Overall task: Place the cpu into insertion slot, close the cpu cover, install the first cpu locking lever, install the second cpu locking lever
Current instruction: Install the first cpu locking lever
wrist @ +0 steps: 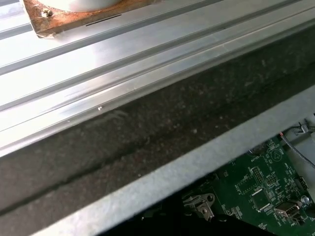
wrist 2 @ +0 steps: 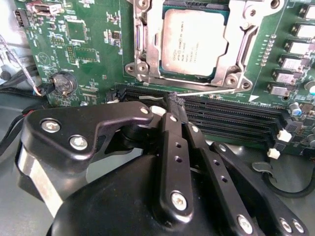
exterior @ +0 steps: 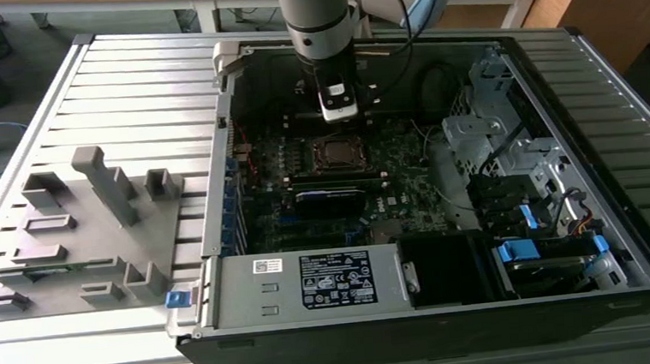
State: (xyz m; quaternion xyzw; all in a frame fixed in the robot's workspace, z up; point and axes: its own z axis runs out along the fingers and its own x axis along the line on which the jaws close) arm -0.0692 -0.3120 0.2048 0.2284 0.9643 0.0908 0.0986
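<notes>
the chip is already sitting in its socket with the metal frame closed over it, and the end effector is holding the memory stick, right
Not quite. In the second wrist view the chip sits in the socket under the metal frame, but the end effector is shut on a thin wire lever beside the socket, not a memory stick.

The silvery-grey cpu (wrist 2: pixel 195 42) is sitting flat in the insertion slot (wrist 2: pixel 142 42) on the green board, with the silvery cpu cover (wrist 2: pixel 243 37) lying closed around its face.
</notes>
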